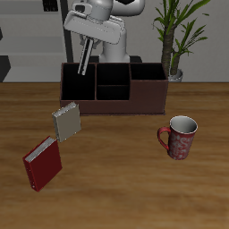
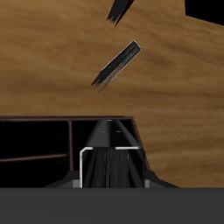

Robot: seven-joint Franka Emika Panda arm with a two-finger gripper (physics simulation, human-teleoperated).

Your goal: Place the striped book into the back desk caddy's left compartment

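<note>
My gripper (image 1: 88,42) is shut on the striped book (image 1: 83,61), a thin book with black and grey-white stripes, held on edge and slightly tilted. It hangs over the back desk caddy (image 1: 114,106), a dark brown divided box. Its lower end is at the mouth of the left compartment (image 1: 75,85), the end section nearest the beige-grey book; how deep it reaches I cannot tell. In the wrist view the striped book (image 2: 110,156) fills the middle, with the caddy's dark sections (image 2: 35,140) beside it.
A beige-grey book (image 1: 66,122) lies in front of the caddy and a red book (image 1: 42,163) nearer the table's front edge. A red patterned mug (image 1: 180,137) stands beyond the caddy's other end. A potted plant (image 1: 175,40) is behind the caddy.
</note>
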